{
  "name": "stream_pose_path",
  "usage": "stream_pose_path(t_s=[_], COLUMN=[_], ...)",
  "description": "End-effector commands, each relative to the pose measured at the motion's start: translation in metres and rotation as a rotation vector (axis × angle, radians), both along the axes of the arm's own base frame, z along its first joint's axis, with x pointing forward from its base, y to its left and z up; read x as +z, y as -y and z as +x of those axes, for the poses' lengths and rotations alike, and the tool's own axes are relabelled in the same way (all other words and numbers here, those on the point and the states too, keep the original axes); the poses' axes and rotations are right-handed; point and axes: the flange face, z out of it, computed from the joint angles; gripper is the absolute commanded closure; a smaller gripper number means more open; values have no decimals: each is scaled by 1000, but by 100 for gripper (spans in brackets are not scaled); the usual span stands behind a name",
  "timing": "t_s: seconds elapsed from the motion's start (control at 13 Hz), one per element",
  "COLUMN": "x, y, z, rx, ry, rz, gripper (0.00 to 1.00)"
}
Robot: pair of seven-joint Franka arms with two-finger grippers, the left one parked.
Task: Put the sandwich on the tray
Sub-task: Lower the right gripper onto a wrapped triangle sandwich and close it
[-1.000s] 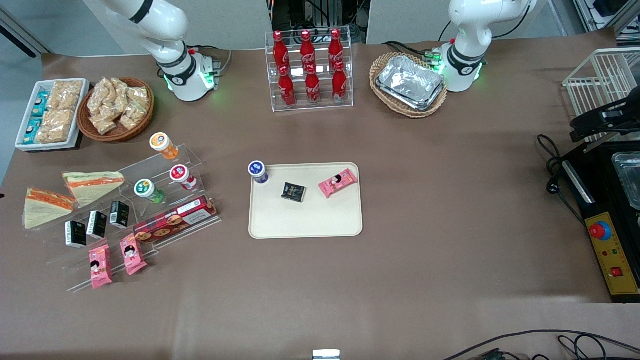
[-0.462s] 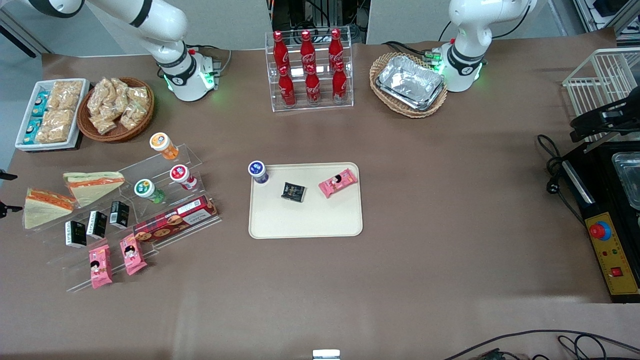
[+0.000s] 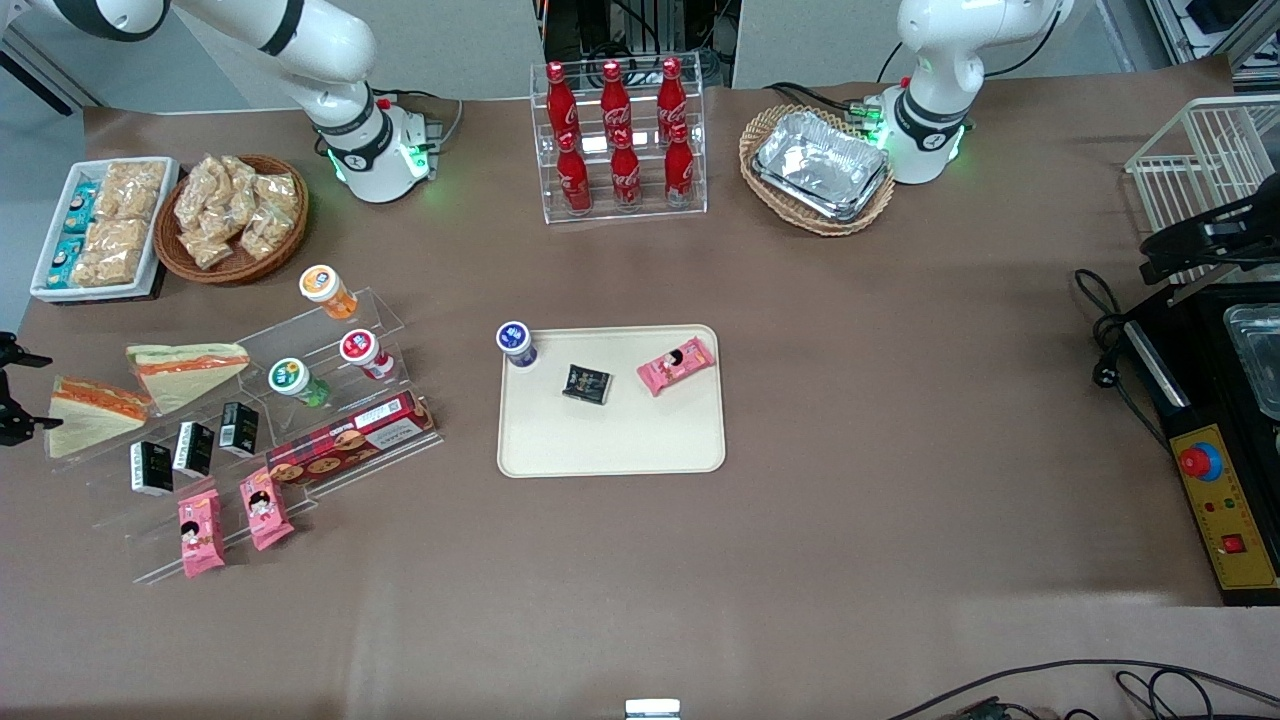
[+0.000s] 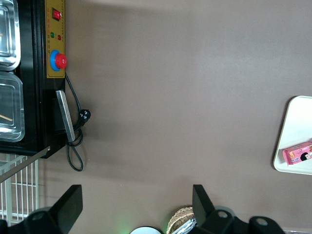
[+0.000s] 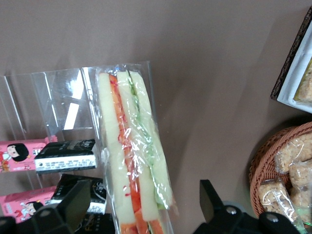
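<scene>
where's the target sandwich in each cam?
Front view: sandwich on the clear display rack, gripper open beside it at the working arm's end.
Right wrist view: sandwich between the fingers.
Left wrist view: not in it.
Shared landmark: snack basket.

Mock snack shop: acrylic racks (image 3: 330, 330), cola bottles (image 3: 620, 140).

Snacks and drinks around the brown table

Six red cola bottles (image 3: 618, 130) stand in a clear acrylic rack; a wicker basket of silver foil trays (image 3: 820, 165) sits beside it (toward the parked arm's end).
</scene>
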Motion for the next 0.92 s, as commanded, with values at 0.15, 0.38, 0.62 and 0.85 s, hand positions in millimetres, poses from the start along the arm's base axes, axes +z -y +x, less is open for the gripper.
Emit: stream_pose_path(t_s=[0.15,0.38,0.62,0.85], x=[-24,-34,-40,-41], y=[5,5,6,5], z=[-6,-3,-1,0], rx=[-5,-9,-8,0], ry=[25,32,39,40], rz=[35,40,45,49], gripper=[0,3,19,57])
